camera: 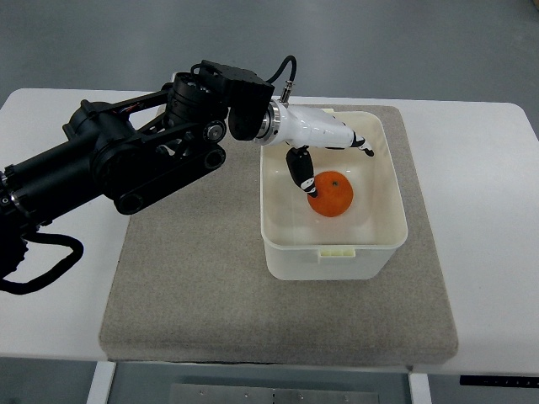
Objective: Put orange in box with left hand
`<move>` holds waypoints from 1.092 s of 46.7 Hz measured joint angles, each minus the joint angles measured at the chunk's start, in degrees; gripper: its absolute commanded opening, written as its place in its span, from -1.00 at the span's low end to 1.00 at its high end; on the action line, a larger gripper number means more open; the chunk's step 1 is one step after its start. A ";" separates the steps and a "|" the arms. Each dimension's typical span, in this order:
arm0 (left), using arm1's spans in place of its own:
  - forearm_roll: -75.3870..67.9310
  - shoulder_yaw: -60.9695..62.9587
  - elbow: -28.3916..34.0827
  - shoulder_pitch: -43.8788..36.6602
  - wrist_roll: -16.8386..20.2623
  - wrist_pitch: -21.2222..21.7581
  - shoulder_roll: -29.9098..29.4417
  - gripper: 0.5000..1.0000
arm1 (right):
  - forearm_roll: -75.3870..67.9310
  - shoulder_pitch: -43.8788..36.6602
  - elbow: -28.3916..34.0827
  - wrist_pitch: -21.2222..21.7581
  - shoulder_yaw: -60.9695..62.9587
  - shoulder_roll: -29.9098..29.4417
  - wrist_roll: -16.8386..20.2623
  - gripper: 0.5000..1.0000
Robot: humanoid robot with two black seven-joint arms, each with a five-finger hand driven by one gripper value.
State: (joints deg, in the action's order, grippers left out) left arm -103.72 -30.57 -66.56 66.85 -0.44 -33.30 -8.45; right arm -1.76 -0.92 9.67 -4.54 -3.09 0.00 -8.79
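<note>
The orange (pixel 333 195) lies on the floor of the white box (pixel 335 261), about midway between its left and right sides. My left arm reaches in from the left, and its white hand (pixel 335 165) hovers over the box's back half. The fingers (pixel 360 143) stretch out to the right above the orange and are spread. The dark thumb (pixel 298 172) points down into the box and ends right beside the orange's left side. Nothing is gripped in the hand. The right arm does not show.
The box stands on a grey mat (pixel 194 286) that covers the middle of a white table (pixel 480 210). A black cable (pixel 285 71) loops above the wrist. The bulky black forearm (pixel 126 164) crosses the mat's far left corner.
</note>
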 measured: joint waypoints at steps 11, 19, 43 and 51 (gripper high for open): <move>3.25 -5.63 0.15 0.02 -0.03 0.13 -0.28 0.98 | 0.00 -0.02 0.00 0.01 0.00 0.00 0.00 0.70; 9.17 -13.59 1.94 -0.03 -0.04 0.88 -0.26 0.98 | 0.00 0.00 0.00 0.02 0.00 0.00 0.00 0.70; 33.14 -17.62 10.40 -6.90 1.67 30.17 -1.81 0.99 | 0.00 0.02 0.00 0.00 0.02 0.00 0.00 0.70; 41.28 -17.94 13.68 -8.50 1.99 31.12 -3.82 0.99 | 0.00 0.05 0.00 0.00 -0.01 0.00 0.00 0.70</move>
State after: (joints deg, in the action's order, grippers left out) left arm -62.44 -48.51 -52.88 58.34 1.55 -2.18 -12.26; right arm -1.76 -0.88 9.67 -4.54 -3.10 0.00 -8.78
